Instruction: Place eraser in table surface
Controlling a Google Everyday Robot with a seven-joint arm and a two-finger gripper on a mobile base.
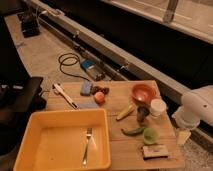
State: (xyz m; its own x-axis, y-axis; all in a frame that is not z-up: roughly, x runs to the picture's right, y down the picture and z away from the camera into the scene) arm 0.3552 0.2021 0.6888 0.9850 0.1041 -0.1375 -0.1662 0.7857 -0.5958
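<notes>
The eraser (155,151), a small flat block with a pale top and dark base, lies on the wooden table surface (117,102) near its front right corner, just in front of the green lime-like thing (150,136). My white arm (197,107) comes in from the right. My gripper (183,136) hangs at the table's right edge, to the right of the eraser and slightly behind it, apart from it.
A large yellow tray (30,145) with a fork (87,145) fills the front left. On the table are a red bowl (143,92), white cup (158,107), dark cup (142,114), banana (125,112), green chili (132,131), orange fruit (99,97) and blue pad (86,88).
</notes>
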